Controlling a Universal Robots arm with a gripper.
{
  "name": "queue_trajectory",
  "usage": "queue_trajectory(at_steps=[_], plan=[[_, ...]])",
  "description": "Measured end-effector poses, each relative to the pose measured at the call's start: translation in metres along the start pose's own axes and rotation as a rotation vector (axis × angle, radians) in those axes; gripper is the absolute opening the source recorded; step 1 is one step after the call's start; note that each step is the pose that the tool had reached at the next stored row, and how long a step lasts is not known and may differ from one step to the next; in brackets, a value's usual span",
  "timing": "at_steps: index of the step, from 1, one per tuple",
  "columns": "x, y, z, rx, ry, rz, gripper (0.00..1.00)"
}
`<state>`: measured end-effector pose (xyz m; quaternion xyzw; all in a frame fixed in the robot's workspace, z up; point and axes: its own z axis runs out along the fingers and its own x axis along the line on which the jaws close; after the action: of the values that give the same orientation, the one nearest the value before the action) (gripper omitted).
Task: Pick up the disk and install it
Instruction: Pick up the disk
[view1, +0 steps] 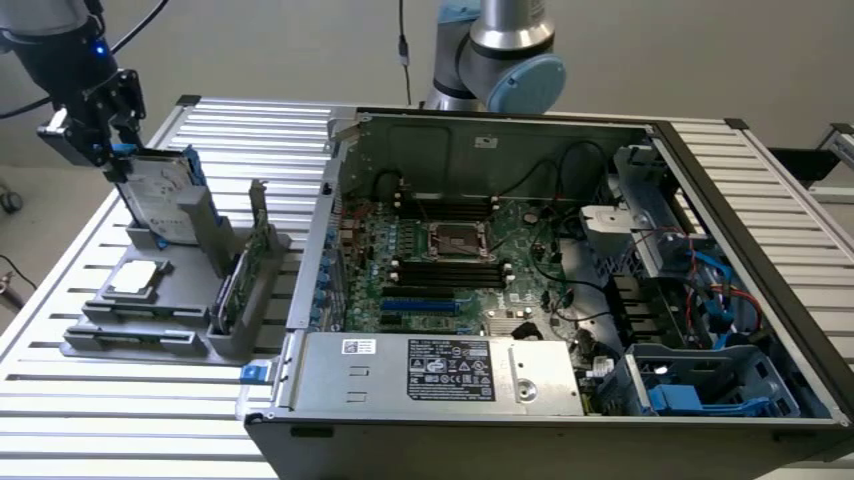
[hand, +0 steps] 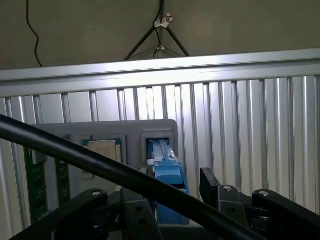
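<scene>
On a slatted table (view1: 120, 420), an open computer case (view1: 441, 140) lay beside a grey holder (view1: 147, 335).
The disk (view1: 163, 200) stood upright in that holder, at the exterior view's left. The gripper (view1: 114, 148) hung open at its blue top edge, jaws either side.

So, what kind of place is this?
Probably a robotics lab bench for computer assembly: an open computer case on a ribbed metal table, a robot arm behind it, a grey parts holder.
</scene>
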<state>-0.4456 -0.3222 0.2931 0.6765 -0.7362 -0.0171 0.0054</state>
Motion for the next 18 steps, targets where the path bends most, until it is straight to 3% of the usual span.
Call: queue_trajectory(at_steps=[9, 18], plan=[[-0.0001, -0.0024, 0.0025, 0.0005, -0.0054, 0.045, 0.54], [-0.0002, -0.0032, 0.0048, 0.0000, -0.0102, 0.051, 0.54]])
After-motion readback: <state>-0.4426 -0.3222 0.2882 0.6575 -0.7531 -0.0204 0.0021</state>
